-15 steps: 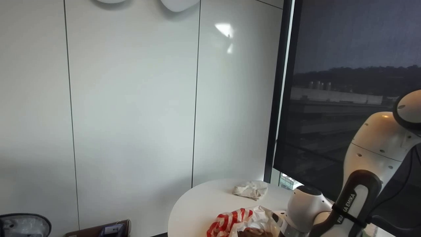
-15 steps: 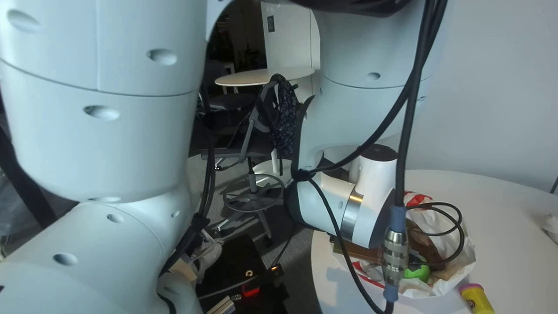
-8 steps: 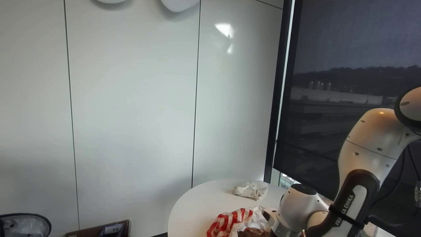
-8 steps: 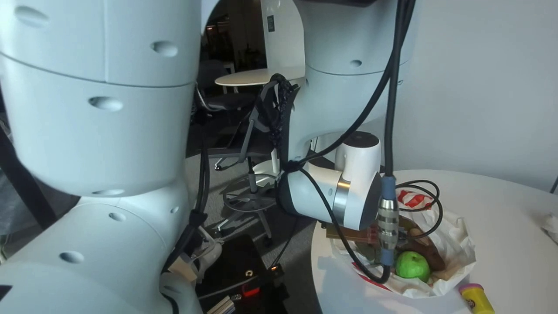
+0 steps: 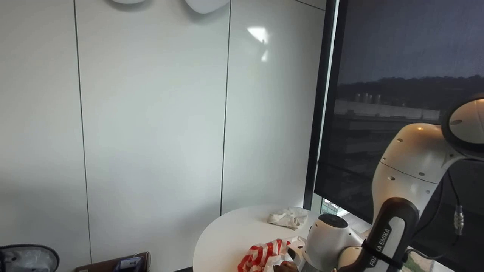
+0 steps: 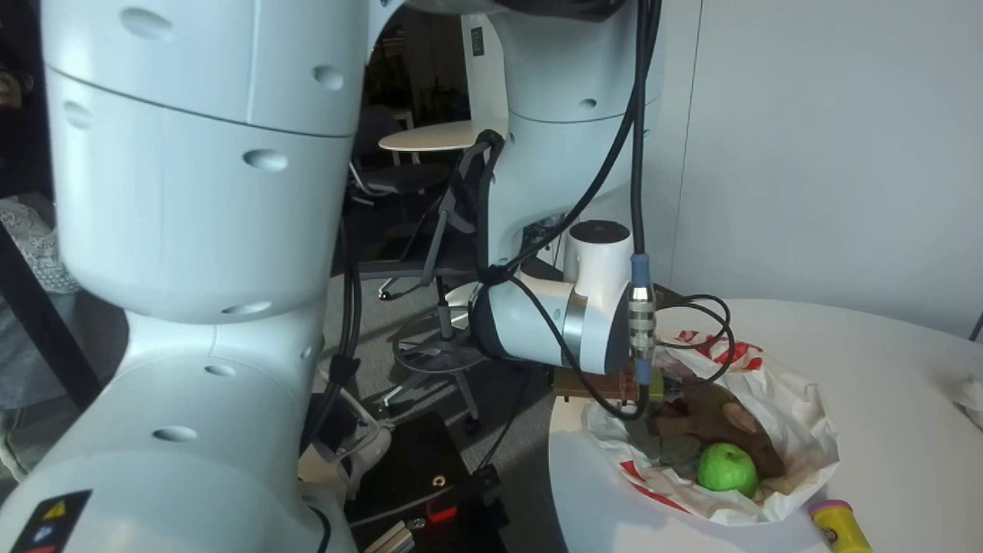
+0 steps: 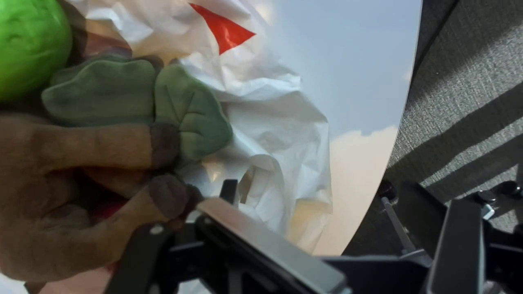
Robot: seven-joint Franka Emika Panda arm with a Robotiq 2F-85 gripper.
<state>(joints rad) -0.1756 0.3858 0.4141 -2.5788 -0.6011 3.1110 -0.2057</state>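
Note:
My gripper [image 7: 324, 213] is open, its two fingers apart with nothing between them. In the wrist view it is above the rim of a white plastic bag [image 7: 269, 118] with red stripes, near the table edge. The bag, lying open, also shows in both exterior views [image 5: 266, 251] [image 6: 799, 430]. Inside it are a round green apple-like object [image 7: 30, 45] [image 6: 726, 469], a brown soft toy-like thing [image 7: 81, 147] [image 6: 710, 418] and a grey-green leaf-shaped piece [image 7: 190, 112]. One finger is nearest the brown thing; contact cannot be told. The wrist hides most of the gripper in the exterior views.
The bag lies on a round white table [image 6: 906, 430] [image 5: 219, 241]. A yellow tub with a pink lid [image 6: 841, 530] lies beside it. A crumpled white cloth [image 5: 288, 218] is farther back. A black cable [image 6: 637, 192] hangs along the arm. A chair [image 6: 445, 215] stands behind.
The arm has moved left in both exterior views, and the wrist has risen in one. The apple-like object and brown thing, partly hidden behind the arm and cable before, are now more exposed.

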